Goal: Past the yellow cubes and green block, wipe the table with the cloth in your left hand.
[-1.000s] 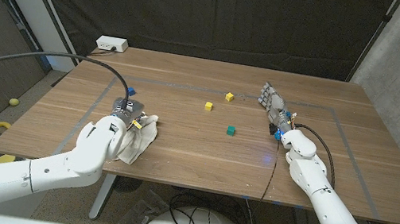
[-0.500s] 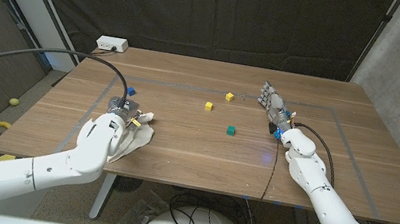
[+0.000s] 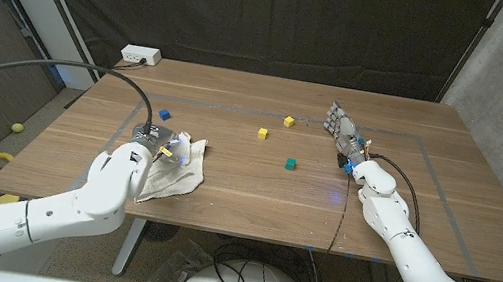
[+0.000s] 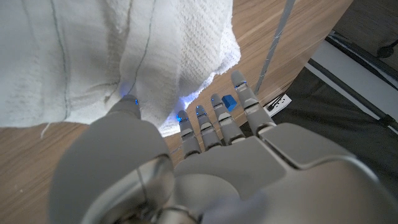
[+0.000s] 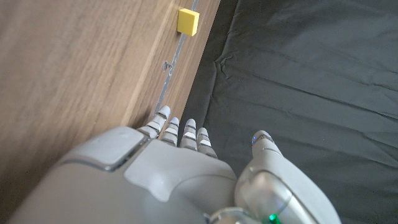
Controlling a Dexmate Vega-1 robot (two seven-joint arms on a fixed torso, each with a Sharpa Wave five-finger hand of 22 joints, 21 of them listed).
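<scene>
the white cloth (image 3: 173, 171) is lying at the lower left of the head view, under the left hand (image 3: 157, 139), which is opening and letting go of it; it looks soft, light and floppy; bunching more would probably help; the right hand (image 3: 344, 133) is holding nothing, fingers out.

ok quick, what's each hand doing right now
Left hand: opening, letting go of the white cloth on the table.
Right hand: open, holding nothing, fingers extended.
</scene>
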